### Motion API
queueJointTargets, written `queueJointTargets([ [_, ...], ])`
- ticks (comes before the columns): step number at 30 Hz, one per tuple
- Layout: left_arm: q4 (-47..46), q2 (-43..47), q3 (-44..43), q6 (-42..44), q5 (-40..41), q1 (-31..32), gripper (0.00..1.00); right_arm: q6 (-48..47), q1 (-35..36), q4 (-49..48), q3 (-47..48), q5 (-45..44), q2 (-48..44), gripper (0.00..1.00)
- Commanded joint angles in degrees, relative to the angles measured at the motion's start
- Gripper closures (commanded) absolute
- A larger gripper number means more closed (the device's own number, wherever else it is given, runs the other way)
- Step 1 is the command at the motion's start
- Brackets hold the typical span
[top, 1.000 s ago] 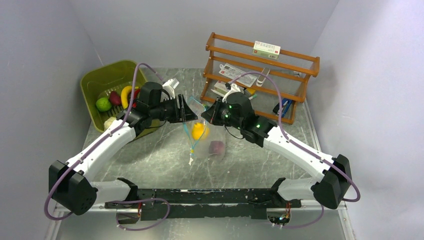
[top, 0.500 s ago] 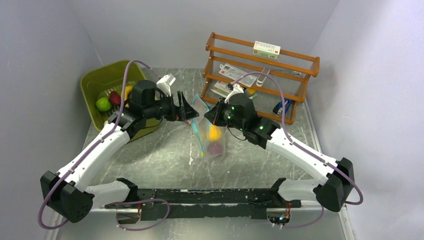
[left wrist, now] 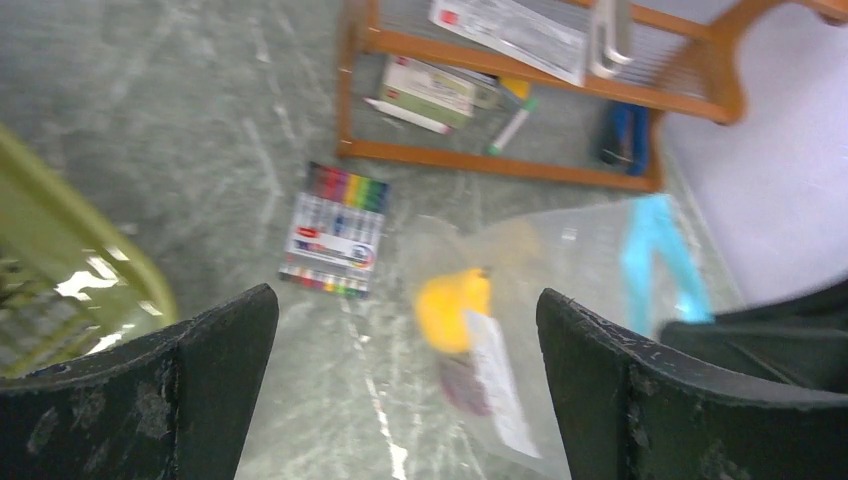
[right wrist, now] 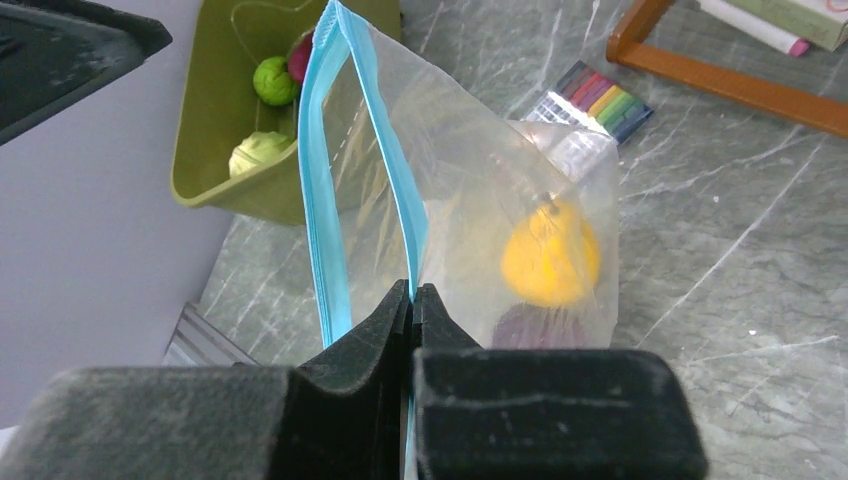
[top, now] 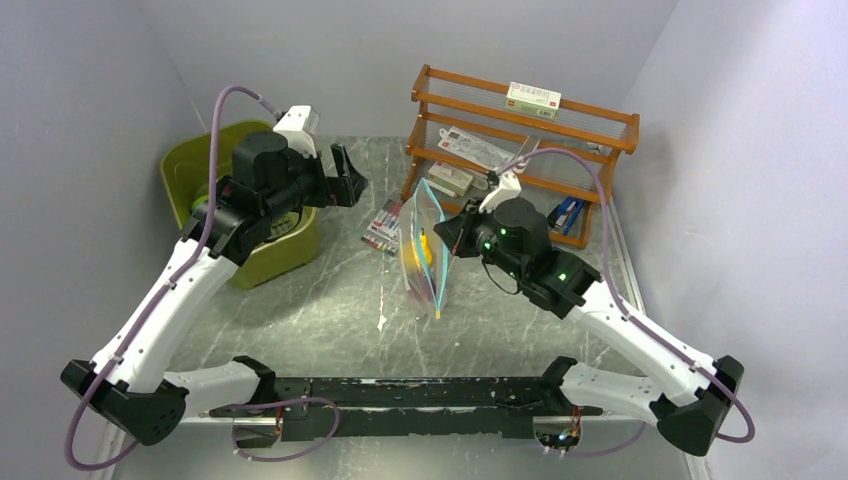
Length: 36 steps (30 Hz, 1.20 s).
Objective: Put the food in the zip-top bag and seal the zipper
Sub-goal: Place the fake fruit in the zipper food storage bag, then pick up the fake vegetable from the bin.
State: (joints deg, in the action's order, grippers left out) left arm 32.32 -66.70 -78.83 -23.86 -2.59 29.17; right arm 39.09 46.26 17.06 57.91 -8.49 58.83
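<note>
Top view: the left hand (top: 350, 178) is released, fingers spread wide with nothing between them, raised near the olive tub (top: 190, 165) at the table's far-left corner. The right hand (top: 452, 238) is clenched on the zip-top bag (top: 425, 262), which hangs upright near the table's middle. Whether its bottom touches the table (top: 330, 300) cannot be told. The marker pack (top: 384, 226) lies flat between tub and bag. The wooden rack (top: 520, 150) stands along the far edge.

Left wrist view: both fingers are far apart. Beyond them, blurred, the bag holds a yellow piece (left wrist: 450, 305).

Right wrist view: the fingers pinch shut on the teal zipper (right wrist: 320, 200) partway along one side of the mouth, and the mouth gapes open. The yellow piece sits directly above a purple piece (right wrist: 540, 325) low in the bag. A green piece (right wrist: 268, 80) and a pale green piece (right wrist: 255, 152) lie in the tub.
</note>
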Motion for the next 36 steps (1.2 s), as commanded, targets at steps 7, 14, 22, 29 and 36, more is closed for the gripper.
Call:
queueJointTargets([
  [7,1.4,0.7,-2.4,10.6,27.6,-2.7,0.06,-2.9,0.2,0.9,-1.8,-2.4,-3.8,1.0],
  [14,1.4,-4.1,-4.9,10.3,21.7,-18.6,0.06,-3.3,0.2,2.5,-0.9,-2.4,-3.4,1.0],
  [22,-3.1,-9.2,-3.2,9.2,17.7,-31.8,0.06,-4.9,0.2,2.8,1.8,-6.5,-3.0,1.0],
  [29,-9.9,-15.6,2.4,11.1,14.5,-37.1,0.04,-8.7,0.2,1.9,3.0,-6.8,-1.0,1.0],
  [36,-8.8,-24.3,0.3,10.8,10.2,-43.3,0.13,-10.6,0.1,-0.5,1.1,-6.0,-1.4,1.0],
])
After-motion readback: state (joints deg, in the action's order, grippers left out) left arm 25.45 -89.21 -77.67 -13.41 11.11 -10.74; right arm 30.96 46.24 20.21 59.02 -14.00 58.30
